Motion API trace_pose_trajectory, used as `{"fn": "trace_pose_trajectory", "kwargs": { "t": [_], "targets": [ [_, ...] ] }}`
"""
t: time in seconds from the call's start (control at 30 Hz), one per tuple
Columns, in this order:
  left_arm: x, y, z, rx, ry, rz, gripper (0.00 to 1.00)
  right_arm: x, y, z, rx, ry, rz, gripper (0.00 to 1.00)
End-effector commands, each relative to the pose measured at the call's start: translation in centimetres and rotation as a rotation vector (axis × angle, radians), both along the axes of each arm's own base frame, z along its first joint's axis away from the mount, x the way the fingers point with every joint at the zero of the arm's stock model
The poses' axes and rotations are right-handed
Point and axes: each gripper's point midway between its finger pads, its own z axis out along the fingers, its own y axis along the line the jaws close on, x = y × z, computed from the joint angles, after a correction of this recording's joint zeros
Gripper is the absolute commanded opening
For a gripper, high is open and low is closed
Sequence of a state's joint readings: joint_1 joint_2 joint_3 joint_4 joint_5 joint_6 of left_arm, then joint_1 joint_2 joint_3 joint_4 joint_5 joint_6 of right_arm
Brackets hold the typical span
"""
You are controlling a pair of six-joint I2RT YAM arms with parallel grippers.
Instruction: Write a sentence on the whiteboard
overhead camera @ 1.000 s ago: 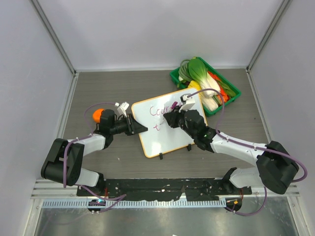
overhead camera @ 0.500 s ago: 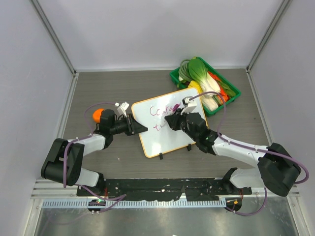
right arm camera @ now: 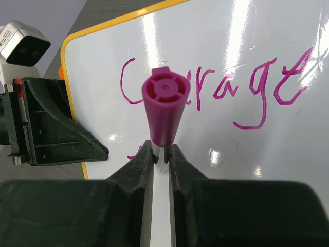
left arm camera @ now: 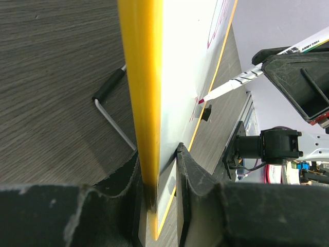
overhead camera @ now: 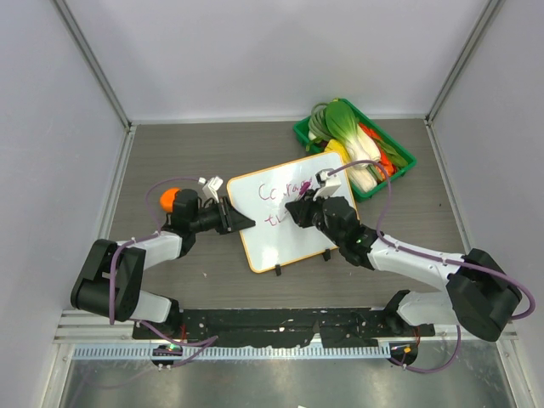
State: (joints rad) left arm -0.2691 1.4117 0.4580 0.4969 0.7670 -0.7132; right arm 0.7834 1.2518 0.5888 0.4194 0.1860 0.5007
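Observation:
The whiteboard (overhead camera: 280, 245), white with an orange-yellow frame, lies slanted mid-table. My left gripper (overhead camera: 242, 220) is shut on its left edge; in the left wrist view the frame (left arm camera: 141, 103) is pinched between the left gripper's (left arm camera: 157, 154) jaws. My right gripper (overhead camera: 297, 209) hovers over the board, shut on a purple-capped marker (right arm camera: 164, 110) whose tip (left arm camera: 201, 101) meets the board. The sentence (right arm camera: 226, 90) reads "Courage" in purple-pink, with the start of a second line (overhead camera: 274, 220) below it, partly hidden by the right gripper (right arm camera: 162, 152).
A green tray (overhead camera: 401, 153) of vegetables stands at the back right, close to the board's far corner. An orange object (overhead camera: 168, 197) sits beside the left arm. Two black clips (overhead camera: 278, 270) stick out from the board's near edge. Grey walls enclose the table.
My right gripper has shifted slightly toward the near side with the marker, uncovering more of "Courage", and the second line has grown. The left gripper and the board have not moved.

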Motion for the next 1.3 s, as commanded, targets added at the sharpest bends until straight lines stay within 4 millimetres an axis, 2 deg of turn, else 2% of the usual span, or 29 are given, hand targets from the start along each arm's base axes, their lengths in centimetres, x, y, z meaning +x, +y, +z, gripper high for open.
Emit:
{"fn": "trace_pose_trajectory", "kwargs": {
  "t": [0.0, 0.37, 0.83, 1.13, 1.27],
  "targets": [
    [0.3, 2.4, -5.1, 0.209, 0.042, 0.096, 0.0, 0.8, -0.5, 0.4, -0.021, -0.022, -0.034, 0.01],
    [0.3, 2.4, -5.2, 0.21, 0.044, 0.094, 0.0, 1.9, 0.1, 2.2, 0.002, -0.052, -0.046, 0.01],
    [0.3, 2.4, -5.3, 0.211, 0.044, 0.093, 0.0, 3.2, -0.3, 3.3, 0.015, -0.067, -0.082, 0.01],
    [0.2, 2.4, -5.2, 0.211, 0.045, 0.094, 0.0, 2.6, -0.6, 2.1, -0.005, -0.04, -0.068, 0.01],
    [0.3, 2.4, -5.3, 0.212, 0.045, 0.097, 0.0, 2.2, -1.0, 2.1, -0.002, -0.04, -0.067, 0.01]
  ]
}}
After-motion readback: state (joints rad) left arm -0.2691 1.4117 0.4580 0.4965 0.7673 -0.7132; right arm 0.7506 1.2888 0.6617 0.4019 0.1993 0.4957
